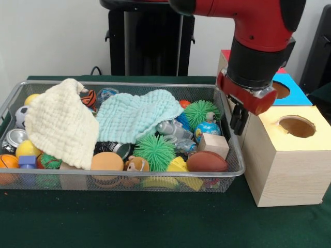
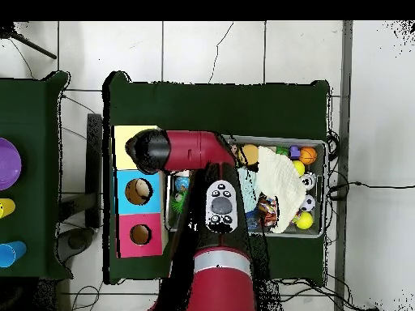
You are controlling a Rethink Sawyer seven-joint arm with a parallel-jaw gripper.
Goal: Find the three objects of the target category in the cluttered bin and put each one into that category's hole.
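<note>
Between bin (image 1: 235, 170) and box (image 1: 289, 170), my gripper (image 1: 238, 122) is hanging low, fingers looking nearly together, nothing visibly held, though I cannot tell for sure. Yellow hole (image 1: 297, 126) is showing nothing inside; bin clutter is lying half under two cloths (image 1: 59, 121), so the search probably remains.

A dark green cloth (image 1: 155, 222) covers the table. Overhead, a 2nd green table (image 2: 28, 121) at the left holds a purple disc (image 2: 8, 162), beside white floor tiles (image 2: 211, 48).
</note>
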